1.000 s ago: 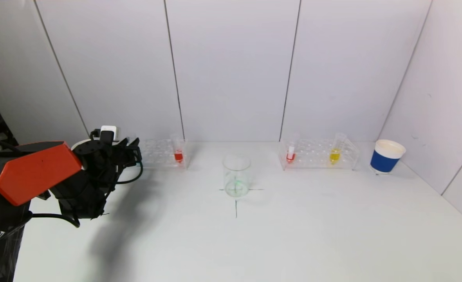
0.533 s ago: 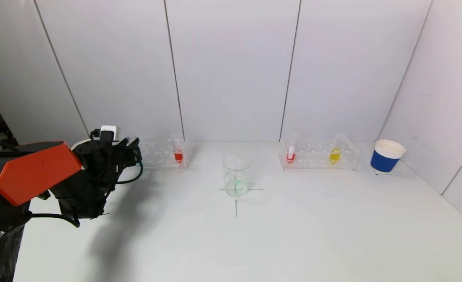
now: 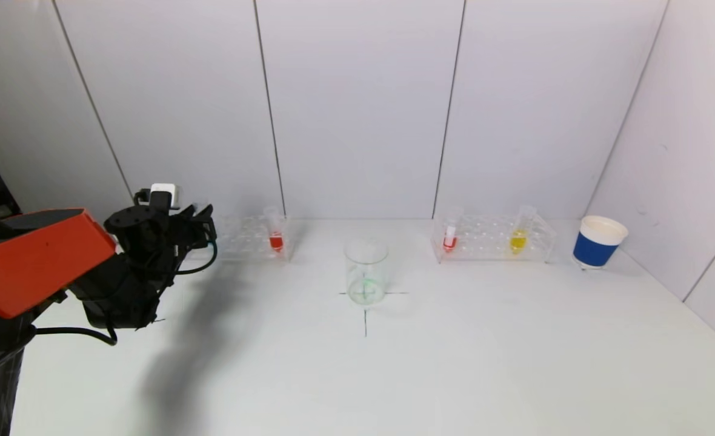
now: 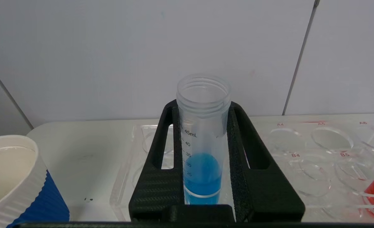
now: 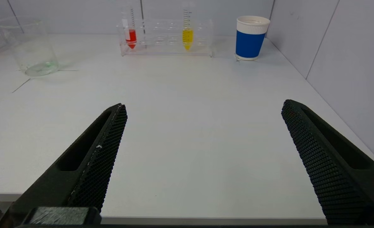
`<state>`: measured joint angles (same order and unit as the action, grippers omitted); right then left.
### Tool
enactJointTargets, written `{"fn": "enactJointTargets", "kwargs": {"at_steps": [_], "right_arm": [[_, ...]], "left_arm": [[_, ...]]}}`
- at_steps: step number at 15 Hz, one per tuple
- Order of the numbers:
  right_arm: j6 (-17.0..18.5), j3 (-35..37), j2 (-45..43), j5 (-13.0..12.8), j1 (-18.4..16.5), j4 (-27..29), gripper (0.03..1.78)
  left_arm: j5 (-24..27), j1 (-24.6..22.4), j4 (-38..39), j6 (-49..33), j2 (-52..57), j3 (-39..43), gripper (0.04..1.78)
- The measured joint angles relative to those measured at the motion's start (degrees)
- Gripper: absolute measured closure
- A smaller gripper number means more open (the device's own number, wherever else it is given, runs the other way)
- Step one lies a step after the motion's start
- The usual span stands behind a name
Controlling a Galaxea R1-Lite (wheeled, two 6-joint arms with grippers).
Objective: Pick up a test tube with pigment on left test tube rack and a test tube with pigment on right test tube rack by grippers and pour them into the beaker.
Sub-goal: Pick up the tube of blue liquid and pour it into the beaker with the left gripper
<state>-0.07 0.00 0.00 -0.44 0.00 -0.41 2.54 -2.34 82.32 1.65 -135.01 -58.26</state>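
Blue-pigment test tube [image 4: 203,152] sits clamped upright in left gripper [image 4: 203,177]; right gripper [image 5: 203,158] gapes apart.

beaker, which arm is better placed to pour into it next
Left. The left claw is already shut on the blue test tube over the left rack, near the beaker. The right claw is open, empty and far from the right rack.
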Motion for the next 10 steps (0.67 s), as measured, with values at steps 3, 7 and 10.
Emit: {"fn": "enactJointTargets", "kwargs": {"at_steps": [3,7,10], "right_arm": [[0.0,0.0,0.0,0.0,0.0,0.0,0.04],[0.0,0.0,0.0,0.0,0.0,0.01,0.04],[0.0,0.0,0.0,0.0,0.0,0.0,0.04]], "left_arm": [[-0.09,0.0,-1.1,-0.02,1.46,-0.17,1.39],[-0.11,0.0,-3.11,0.02,3.62,-0.28,1.39],[-0.15,-0.05,-5.25,0.02,5.9,-0.67,1.39]]}}
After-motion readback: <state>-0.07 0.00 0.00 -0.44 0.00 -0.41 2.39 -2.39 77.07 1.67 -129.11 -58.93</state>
